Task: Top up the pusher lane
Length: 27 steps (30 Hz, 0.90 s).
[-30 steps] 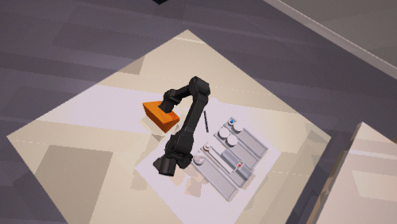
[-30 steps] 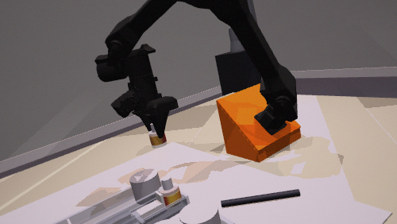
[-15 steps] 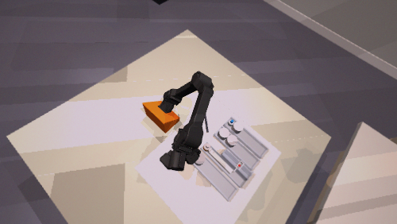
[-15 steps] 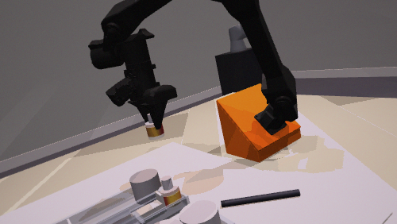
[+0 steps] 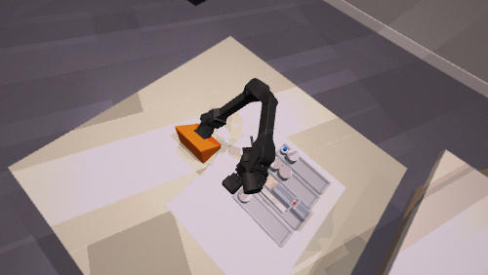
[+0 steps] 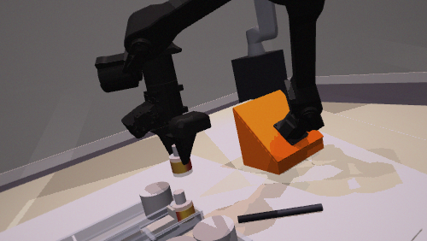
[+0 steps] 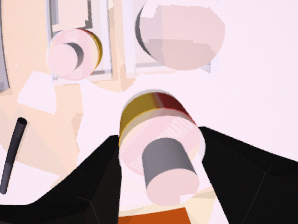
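My gripper (image 6: 179, 157) (image 7: 158, 139) is shut on a small white jar with a yellow and red band and a narrow neck. This held jar (image 6: 178, 168) (image 7: 172, 165) is upright or nearly so, raised above the white mat (image 5: 195, 207), in front of the lanes. The matching lane jar (image 6: 184, 209) (image 7: 75, 55) stands upright at the front of the sprung lane. A pale piece (image 7: 69, 14) lies behind it; the pusher plate is not clear. In the wrist view the held jar is right of and nearer than the lane jar. In the top view the hand hides the held jar.
A wide pale jar (image 5: 244, 196) (image 6: 155, 198) (image 7: 182, 35) stands in the neighbouring lane. Other wide jars (image 5: 284, 172) (image 6: 215, 228) and a blue-marked item (image 5: 285, 149) stand in the farther lanes. A black rod (image 6: 279, 213) (image 7: 13, 155) lies before the lanes, near the orange wedge (image 5: 195, 141) (image 6: 260, 137).
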Available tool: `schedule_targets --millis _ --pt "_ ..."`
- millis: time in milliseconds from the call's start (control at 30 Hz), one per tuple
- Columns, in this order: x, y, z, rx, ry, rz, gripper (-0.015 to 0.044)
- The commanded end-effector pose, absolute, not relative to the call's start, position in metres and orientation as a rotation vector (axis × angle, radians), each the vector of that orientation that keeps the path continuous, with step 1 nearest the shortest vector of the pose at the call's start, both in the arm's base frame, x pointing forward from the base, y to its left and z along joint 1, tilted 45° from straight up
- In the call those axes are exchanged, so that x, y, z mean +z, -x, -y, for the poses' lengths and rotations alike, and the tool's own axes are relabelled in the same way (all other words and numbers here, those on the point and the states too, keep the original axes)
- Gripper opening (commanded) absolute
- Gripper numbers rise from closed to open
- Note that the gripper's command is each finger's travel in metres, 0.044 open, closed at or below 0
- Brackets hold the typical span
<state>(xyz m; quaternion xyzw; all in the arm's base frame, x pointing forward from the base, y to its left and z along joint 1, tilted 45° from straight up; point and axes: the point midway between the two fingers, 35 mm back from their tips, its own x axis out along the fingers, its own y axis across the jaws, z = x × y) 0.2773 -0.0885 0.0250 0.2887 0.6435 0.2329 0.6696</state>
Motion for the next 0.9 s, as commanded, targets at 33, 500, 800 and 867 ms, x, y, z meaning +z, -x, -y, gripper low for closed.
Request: schedule_targets --millis 33,500,800,867 --pt "0.037 -0.278 0.06 0.535 -0.665 -1.453 0.0" --pt "0.032 -0.279 0.024 0.545 -0.673 -1.452 0.0" --pt "0.029 -0.28 0.021 0.545 -0.674 -1.452 0.0" --pt "0.029 -0.281 0.021 0.545 -0.674 -1.452 0.0"
